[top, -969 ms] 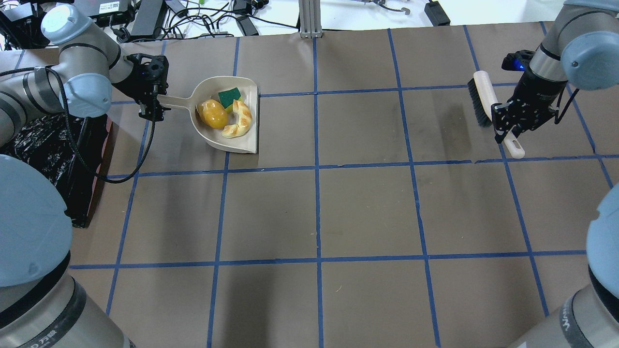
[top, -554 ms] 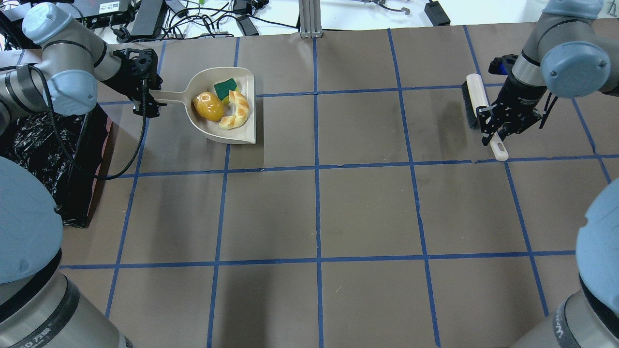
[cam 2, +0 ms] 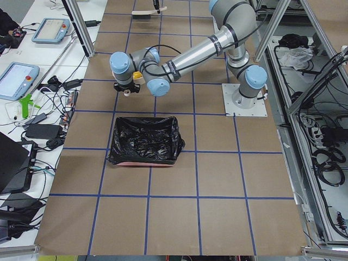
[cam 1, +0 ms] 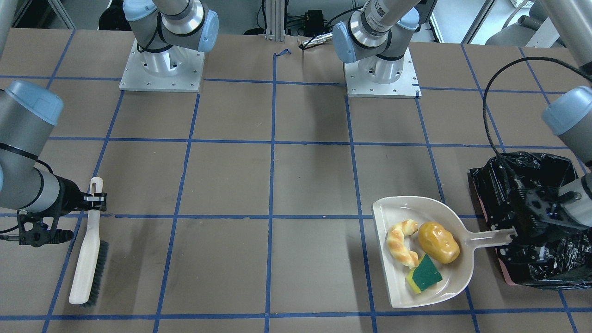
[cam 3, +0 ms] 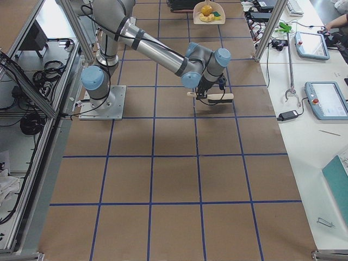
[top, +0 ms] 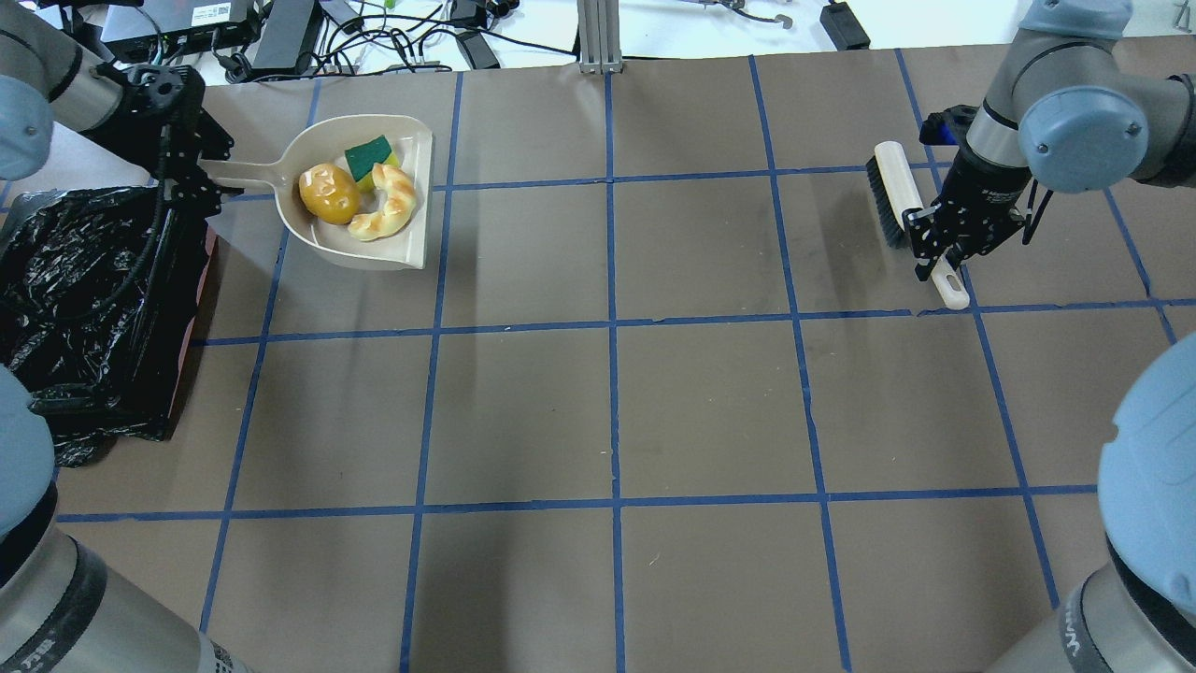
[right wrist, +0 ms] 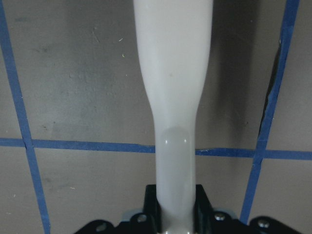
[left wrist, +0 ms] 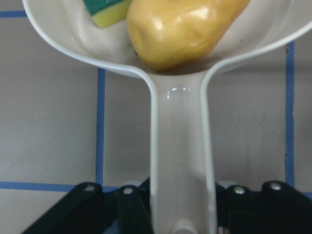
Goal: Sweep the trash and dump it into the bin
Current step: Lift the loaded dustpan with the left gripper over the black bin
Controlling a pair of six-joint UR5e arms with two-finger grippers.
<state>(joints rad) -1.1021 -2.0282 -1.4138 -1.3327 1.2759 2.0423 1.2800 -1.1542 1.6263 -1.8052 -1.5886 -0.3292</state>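
A beige dustpan (top: 411,220) (cam 1: 397,296) is held above the table with my left gripper (top: 201,178) (cam 1: 513,238) shut on its handle (left wrist: 179,161). In it lie the trash: a golden-brown potato (top: 329,194) (cam 1: 438,242) (left wrist: 185,29), a tan croissant (top: 385,215) (cam 1: 401,243) and a yellow-and-green sponge (top: 370,157) (cam 1: 424,274). The bin (top: 84,308) (cam 1: 550,266) (cam 2: 144,140), lined with a black bag, stands just left of the pan. My right gripper (top: 939,257) (cam 1: 95,200) is shut on a white brush (top: 902,201) (cam 1: 85,259) (right wrist: 173,73) at the far right.
Brown paper with blue tape lines (top: 612,327) covers the table. Cables and power bricks (top: 374,28) lie beyond the far edge, around a metal post (top: 598,33). The arms' base plates (cam 1: 162,69) sit at the robot's side.
My left gripper has carried the loaded dustpan further left and toward the far edge, nearer the bin. The right gripper has shifted the brush slightly left.
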